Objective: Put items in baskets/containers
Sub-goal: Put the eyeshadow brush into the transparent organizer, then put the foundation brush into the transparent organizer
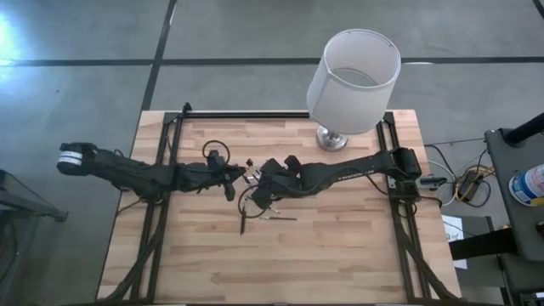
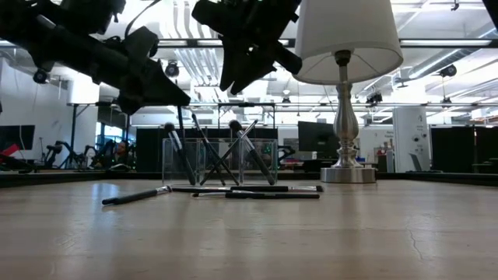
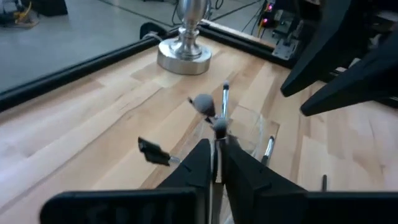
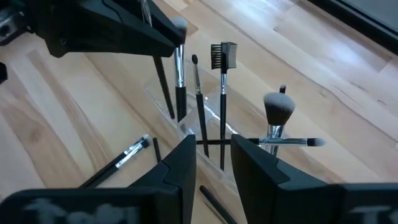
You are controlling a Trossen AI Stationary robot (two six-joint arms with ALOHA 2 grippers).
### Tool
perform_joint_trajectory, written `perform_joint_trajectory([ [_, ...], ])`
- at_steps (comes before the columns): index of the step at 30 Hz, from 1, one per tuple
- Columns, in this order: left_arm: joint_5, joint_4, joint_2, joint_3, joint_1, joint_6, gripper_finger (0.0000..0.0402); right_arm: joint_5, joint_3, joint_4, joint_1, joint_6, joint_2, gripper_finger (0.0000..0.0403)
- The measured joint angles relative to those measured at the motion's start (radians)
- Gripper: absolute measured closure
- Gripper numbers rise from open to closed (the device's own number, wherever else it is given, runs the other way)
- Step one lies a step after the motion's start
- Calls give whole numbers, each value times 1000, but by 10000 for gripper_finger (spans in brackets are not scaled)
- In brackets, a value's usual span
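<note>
Clear plastic holder stands at the middle of the wooden desk, with several makeup brushes upright in it and a few more brushes lying flat on the desk at its 6 o'clock. Left tool hangs over the holder, clenched on a thin brush. Right tool hovers just at the holder's 3 o'clock, fingers apart and holding nothing; a white lamp stands at 1 o'clock.

- Brushes standing in clear holder: five visible
- Brushes lying flat on tabletop: about three
- Lamp: one
- Arms: two
</note>
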Motion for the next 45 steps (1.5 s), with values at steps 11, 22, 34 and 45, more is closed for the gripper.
perform_joint_trajectory([
  [11, 14, -75, -46, 13, -6, -8, 268, -115, -2, -61, -1, -42, 0, 299],
  [22, 63, -466, -279, 146, -101, -26, 262, -274, -133, -356, 33, -275, -33, 306],
  [34, 44, -699, -397, 148, -158, -233, 262, -395, -388, -113, -34, -574, -57, 293],
  [45, 12, -720, -398, 130, -161, -266, 262, -442, -422, -29, -135, -497, -62, 294],
])
